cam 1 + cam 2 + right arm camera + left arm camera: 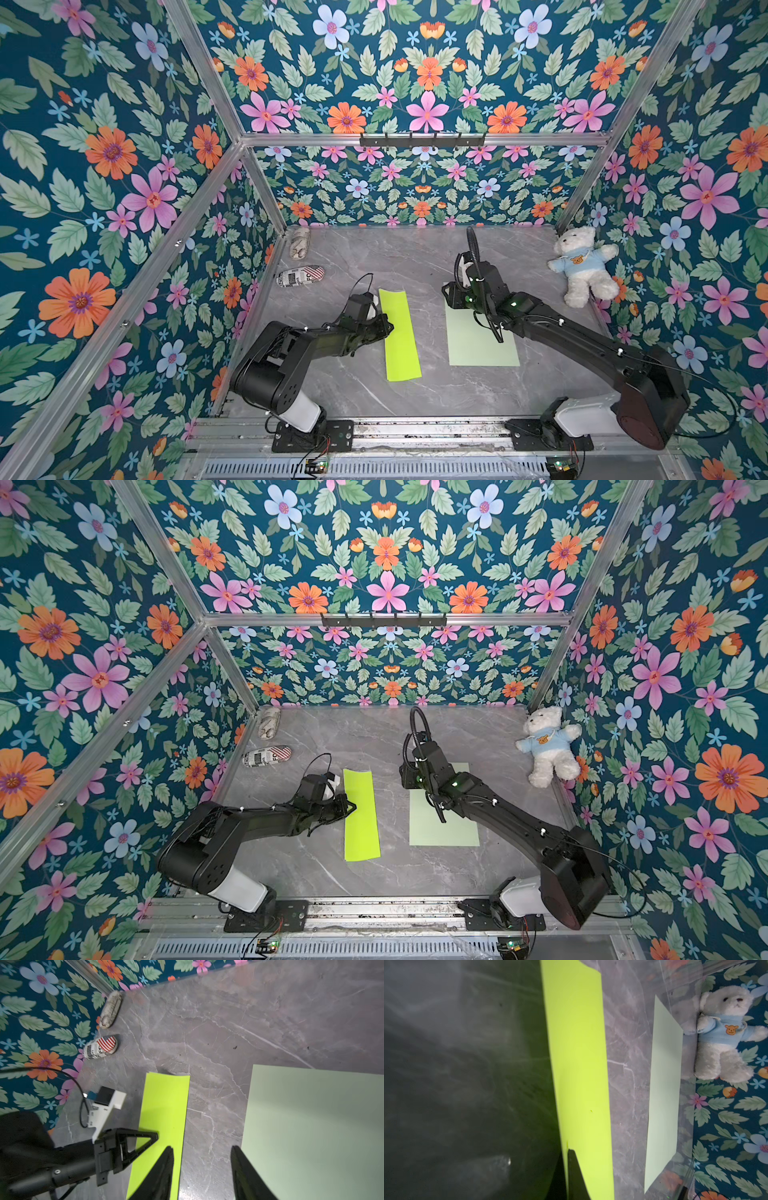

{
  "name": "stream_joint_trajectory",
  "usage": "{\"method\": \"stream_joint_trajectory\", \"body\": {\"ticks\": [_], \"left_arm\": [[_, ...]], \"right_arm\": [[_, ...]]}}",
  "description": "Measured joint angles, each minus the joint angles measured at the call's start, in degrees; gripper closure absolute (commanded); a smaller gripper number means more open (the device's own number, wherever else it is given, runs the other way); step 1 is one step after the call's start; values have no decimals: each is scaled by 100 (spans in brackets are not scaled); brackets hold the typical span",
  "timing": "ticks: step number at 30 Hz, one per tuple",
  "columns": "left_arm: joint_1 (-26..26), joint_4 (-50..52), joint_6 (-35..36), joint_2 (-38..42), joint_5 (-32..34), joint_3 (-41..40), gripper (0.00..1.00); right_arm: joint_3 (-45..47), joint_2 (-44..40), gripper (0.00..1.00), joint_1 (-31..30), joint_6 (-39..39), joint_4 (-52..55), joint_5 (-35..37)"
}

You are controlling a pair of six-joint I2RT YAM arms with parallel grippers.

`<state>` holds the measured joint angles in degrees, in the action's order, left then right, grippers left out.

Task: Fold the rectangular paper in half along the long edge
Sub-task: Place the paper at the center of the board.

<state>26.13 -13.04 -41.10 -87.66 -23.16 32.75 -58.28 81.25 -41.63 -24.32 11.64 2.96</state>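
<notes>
So the lime paper (401,336) is lying as a long narrow strip on the marble table (395,257), left of centre, with its long edges running from the near side to the far side. Its far short edge looks a bit lifted, with a shadow under it in the right wrist view (168,1076). The near short edge sits flat.

There's decent room around it. A bare strip of table separates its right long edge from the pale green sheet (482,340), so the two don't touch. The far half of the table is mostly bare too.

The left gripper (386,328) comes in from the left and sits on the paper's left long edge, about midway along. Its fingers (574,1169) are fully closed, and a sliver of lime shows between them in the left wrist view, so the edge looks pinched.

The right gripper (201,1147) hangs over the bare strip. Its fingers (164,1167) are partway apart with nothing in them: one is over the lime paper's right edge, the other over the pale sheet's left edge.

A flag-print case (300,276) and a beige pouch (300,243) sit along the far left wall. A teddy bear (584,266) leans in the far right corner, well away from everything.
</notes>
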Motion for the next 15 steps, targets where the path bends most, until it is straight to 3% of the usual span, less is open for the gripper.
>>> {"method": "stream_joint_trajectory", "body": {"ticks": [7, 15], "left_arm": [[466, 3010, 330, 452, 1945, 2850, 100], [1220, 6594, 9, -1137, 4898, 5512, 100]], "right_arm": [[-472, 483, 53, -144, 22, 610, 542], [-748, 481, 52, -149, 20, 1432, 1523]]}}
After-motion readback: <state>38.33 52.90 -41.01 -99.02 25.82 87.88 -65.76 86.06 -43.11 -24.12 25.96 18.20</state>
